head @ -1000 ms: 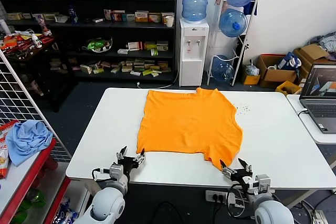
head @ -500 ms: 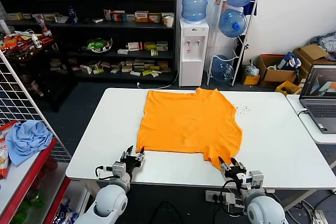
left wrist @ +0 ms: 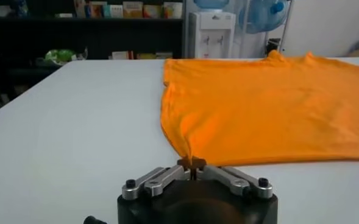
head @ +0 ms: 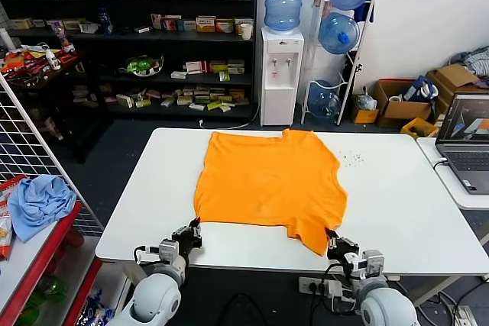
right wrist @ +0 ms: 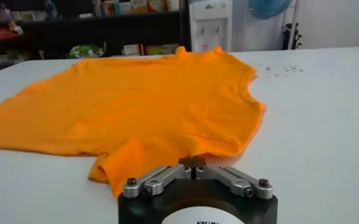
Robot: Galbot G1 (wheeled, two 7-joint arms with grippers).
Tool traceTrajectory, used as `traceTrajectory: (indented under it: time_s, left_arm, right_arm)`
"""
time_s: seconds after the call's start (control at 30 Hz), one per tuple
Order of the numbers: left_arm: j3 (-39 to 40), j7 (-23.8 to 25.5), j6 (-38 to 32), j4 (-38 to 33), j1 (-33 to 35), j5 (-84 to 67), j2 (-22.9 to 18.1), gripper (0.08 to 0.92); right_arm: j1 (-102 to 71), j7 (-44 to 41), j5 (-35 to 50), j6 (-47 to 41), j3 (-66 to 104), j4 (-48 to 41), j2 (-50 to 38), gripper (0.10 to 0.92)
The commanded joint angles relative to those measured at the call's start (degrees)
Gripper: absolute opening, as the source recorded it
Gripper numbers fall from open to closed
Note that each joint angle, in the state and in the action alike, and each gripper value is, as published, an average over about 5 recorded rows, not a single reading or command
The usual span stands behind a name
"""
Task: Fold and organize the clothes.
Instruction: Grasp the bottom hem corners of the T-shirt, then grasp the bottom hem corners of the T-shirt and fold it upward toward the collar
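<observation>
The orange T-shirt [head: 267, 181] lies spread flat on the white table [head: 397, 211], its plain side up and no lettering showing. My left gripper [head: 191, 229] is at the shirt's near left corner, shut on a pinch of the hem; the left wrist view shows the gripper [left wrist: 192, 163] with fabric [left wrist: 258, 109] rising from between the tips. My right gripper [head: 333, 240] is at the near right corner, shut on the shirt's edge; the right wrist view shows the gripper [right wrist: 192, 162] with the shirt [right wrist: 142, 103] spreading away from the tips.
A laptop [head: 467, 143] sits on a second table at the right. A light blue cloth [head: 40, 200] lies on a red shelf in front of a wire rack at the left. Small dark specks [head: 353, 159] lie on the table to the right of the shirt. A water dispenser [head: 281, 74] and shelves stand behind.
Both grippers, open a second ago, have moved in to the shirt's near corners and closed on them. The near hem has shifted slightly left and towards me.
</observation>
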Motion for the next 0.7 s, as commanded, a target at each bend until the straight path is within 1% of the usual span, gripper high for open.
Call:
traceTrajectory:
  time_s: [0.03,0.3,0.53,0.63,0.7]
  left_arm:
    - [-0.5,-0.2,-0.5,-6.4,3.5,0.5,1.5,0.104]
    - [-3.0,-0.1,-2.2,-14.2,10.8,3.9,4.4,0.104]
    - [-5.9,0.0,-4.8,-20.3,20.7,8.6,6.2,0.104]
    - [-6.2,0.1,-6.1,-21.4,22.1,10.7,6.5,0.104]
    - [-5.9,0.0,-6.7,-21.0,20.9,11.9,6.0,0.104]
  right_arm:
    - [-3.6,-0.1,-0.7,0.1,0.4,4.1,-0.1,0.124]
    - [-13.0,1.1,-7.7,1.5,3.1,12.2,-1.9,0.124]
    - [-20.4,2.4,-13.3,2.1,4.3,17.8,-2.9,0.124]
    - [-21.4,2.8,-15.0,2.6,4.4,18.9,-3.5,0.124]
    - [-20.3,3.1,-15.7,3.6,4.3,18.3,-3.8,0.124]
